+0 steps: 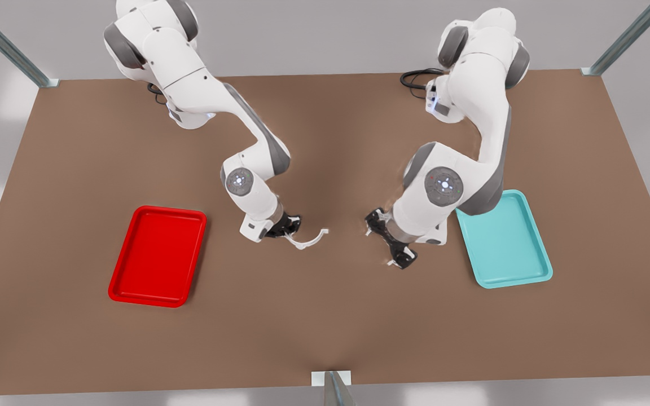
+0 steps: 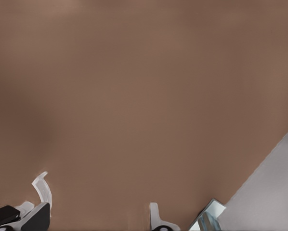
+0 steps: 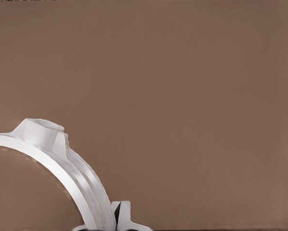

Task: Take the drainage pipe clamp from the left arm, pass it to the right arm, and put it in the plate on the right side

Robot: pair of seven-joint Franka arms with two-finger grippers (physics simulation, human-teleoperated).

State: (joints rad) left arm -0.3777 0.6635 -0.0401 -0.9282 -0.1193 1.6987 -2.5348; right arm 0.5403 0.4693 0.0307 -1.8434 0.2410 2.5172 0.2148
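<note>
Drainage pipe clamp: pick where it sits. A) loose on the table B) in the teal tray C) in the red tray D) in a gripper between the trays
D: the right gripper, nearer the plate, is shut on the drainage pipe clamp; the left gripper waits open opposite.

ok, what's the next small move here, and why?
Probably swing the right tool toward the red plate on the front view's left. It grips the drainage pipe clamp by one end above the table. The left tool stands open and apart from the clamp, so the handover looks done.
</note>
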